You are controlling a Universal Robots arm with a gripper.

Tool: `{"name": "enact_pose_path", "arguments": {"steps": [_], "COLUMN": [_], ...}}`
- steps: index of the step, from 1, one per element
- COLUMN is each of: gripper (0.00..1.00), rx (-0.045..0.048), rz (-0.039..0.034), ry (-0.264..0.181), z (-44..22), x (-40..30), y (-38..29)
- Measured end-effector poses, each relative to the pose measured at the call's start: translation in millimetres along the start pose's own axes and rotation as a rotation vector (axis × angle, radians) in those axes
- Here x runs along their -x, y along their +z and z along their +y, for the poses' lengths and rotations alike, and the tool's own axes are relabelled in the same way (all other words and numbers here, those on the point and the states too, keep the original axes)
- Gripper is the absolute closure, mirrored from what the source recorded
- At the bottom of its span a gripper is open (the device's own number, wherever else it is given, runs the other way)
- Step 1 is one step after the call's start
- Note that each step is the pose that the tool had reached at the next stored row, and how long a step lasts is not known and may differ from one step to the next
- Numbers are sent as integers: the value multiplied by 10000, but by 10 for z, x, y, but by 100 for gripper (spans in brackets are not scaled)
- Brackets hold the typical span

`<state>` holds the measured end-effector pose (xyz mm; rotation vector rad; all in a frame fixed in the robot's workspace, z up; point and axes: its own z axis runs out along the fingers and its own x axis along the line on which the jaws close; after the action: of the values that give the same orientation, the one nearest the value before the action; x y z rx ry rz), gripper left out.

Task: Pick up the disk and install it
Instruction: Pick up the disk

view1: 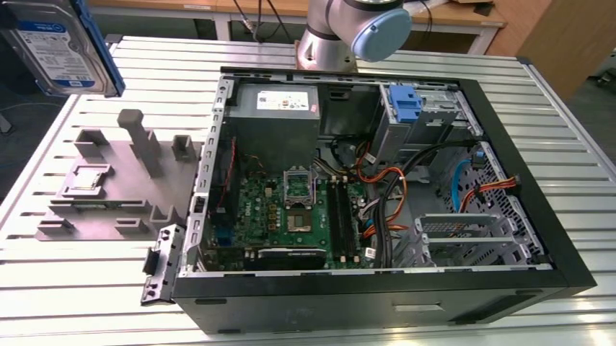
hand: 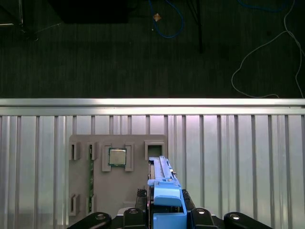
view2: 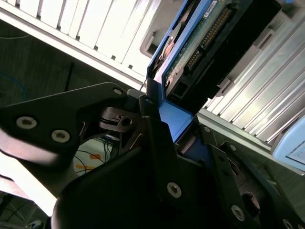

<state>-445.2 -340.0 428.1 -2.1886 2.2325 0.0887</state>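
I had the jaws clamped on the disk (view1: pixel 58 50) over the bench (view1: pixel 97 303), pickup done, install not started.

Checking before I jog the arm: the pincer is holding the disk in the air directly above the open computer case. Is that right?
Not quite. The pincer does hold the disk in the air, but above the grey fixture, not the open computer case, which sits further to the exterior view's right. The first wrist view shows the fixture beneath the disk.
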Motion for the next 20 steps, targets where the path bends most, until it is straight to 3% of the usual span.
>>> {"name": "enact_pose_path", "arguments": {"steps": [20], "gripper": [63], "rx": [0], "rz": [0], "ry": [0], "z": [3], "x": [4], "y": [-86]}}
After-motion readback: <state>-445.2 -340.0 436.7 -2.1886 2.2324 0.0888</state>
